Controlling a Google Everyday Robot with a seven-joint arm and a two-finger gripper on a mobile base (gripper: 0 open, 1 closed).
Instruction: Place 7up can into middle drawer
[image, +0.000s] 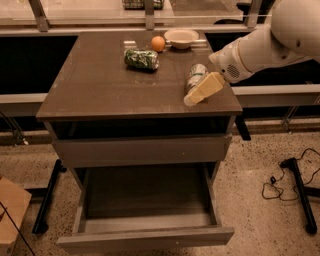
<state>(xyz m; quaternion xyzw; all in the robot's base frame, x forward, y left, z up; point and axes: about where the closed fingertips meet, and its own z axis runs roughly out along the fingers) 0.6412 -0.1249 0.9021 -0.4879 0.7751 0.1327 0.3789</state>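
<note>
Pincer over tabletop, just beside 7up can; spread, not pressed. Can label unreadable. Middle drawer open.

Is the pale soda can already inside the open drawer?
No, the can lies on the cabinet top with the tool close beside it, well above the open drawer.

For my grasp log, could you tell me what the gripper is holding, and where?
Cannot be told: the gripper overlaps the near end of the can, which lies on the tabletop.

light: dim, warm, overhead | shadow: deep under tabletop | jaws: brightly lit, over tabletop's right front
</note>
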